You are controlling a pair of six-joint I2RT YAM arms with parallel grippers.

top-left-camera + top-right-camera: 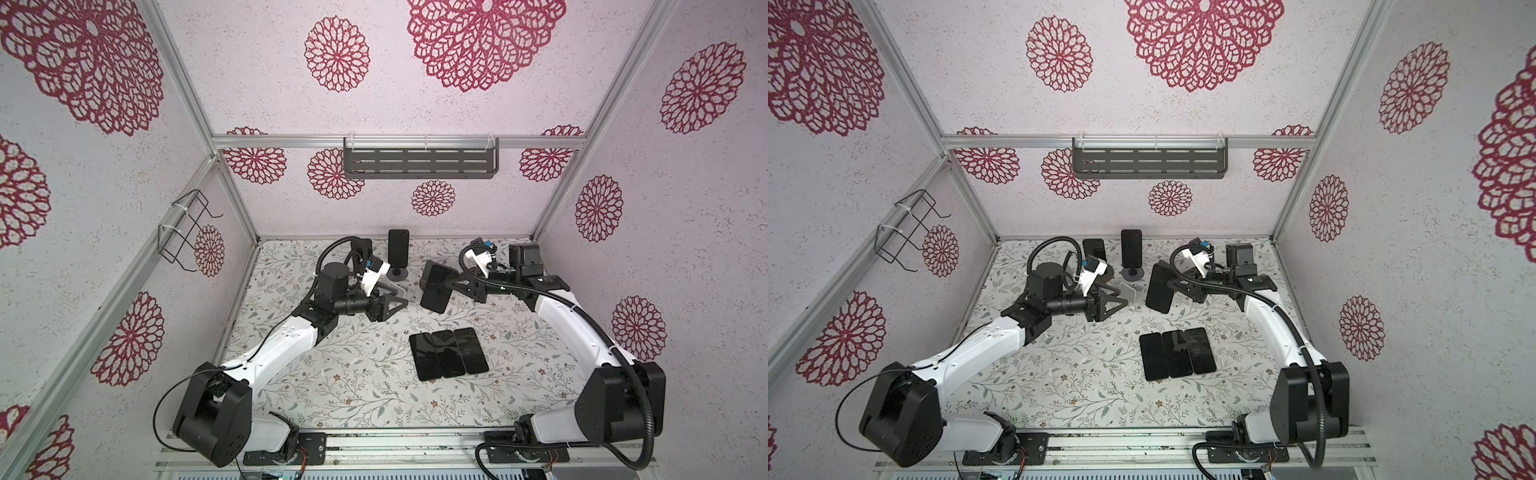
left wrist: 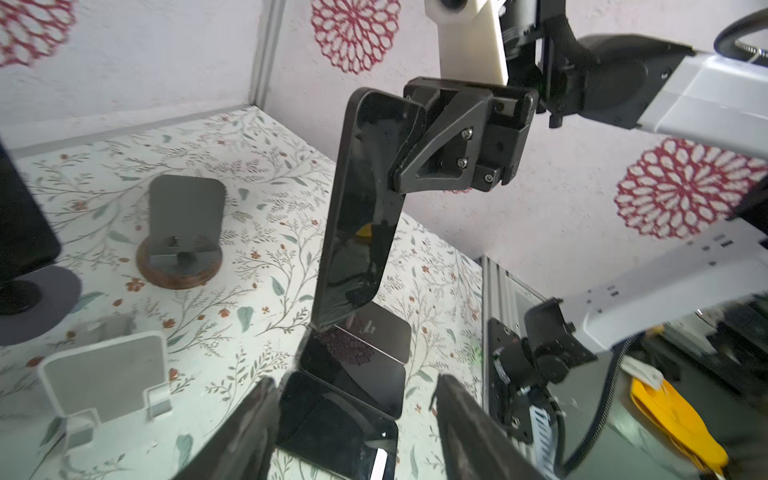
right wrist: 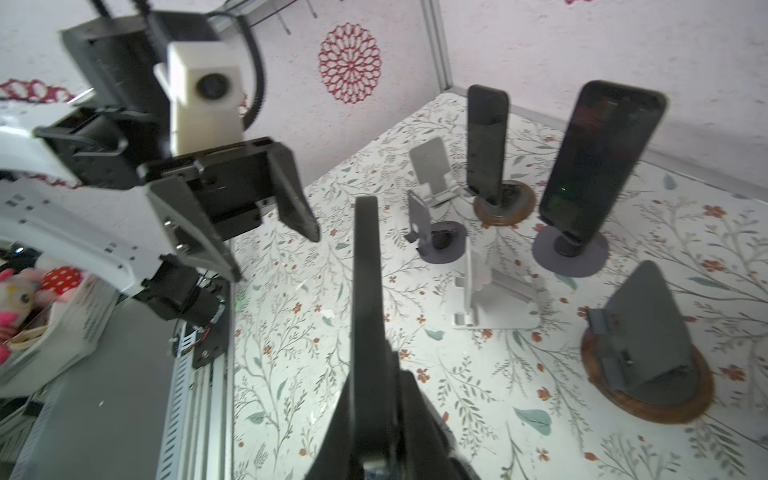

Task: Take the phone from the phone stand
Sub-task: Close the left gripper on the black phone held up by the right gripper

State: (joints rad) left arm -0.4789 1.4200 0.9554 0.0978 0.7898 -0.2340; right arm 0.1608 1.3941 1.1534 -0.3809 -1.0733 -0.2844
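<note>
My right claw (image 2: 405, 141) is pinched tight on the glossy black phone (image 2: 357, 216), tilted clear of the tabletop (image 1: 332, 382); my left claw (image 3: 274, 253) is half open, empty. Phone's far side is hidden.

Stereo head high over front rail, tilted down: both top views take in whole floral table (image 1: 332, 399), both arms, back wall. Left wrist camera low and close, facing broad face of phone (image 2: 361, 208). Right wrist camera just behind same phone (image 3: 365, 291), seeing it edge-on, facing left gripper (image 3: 274, 255). White stand (image 3: 498, 303) shows in both wrist views.
</note>
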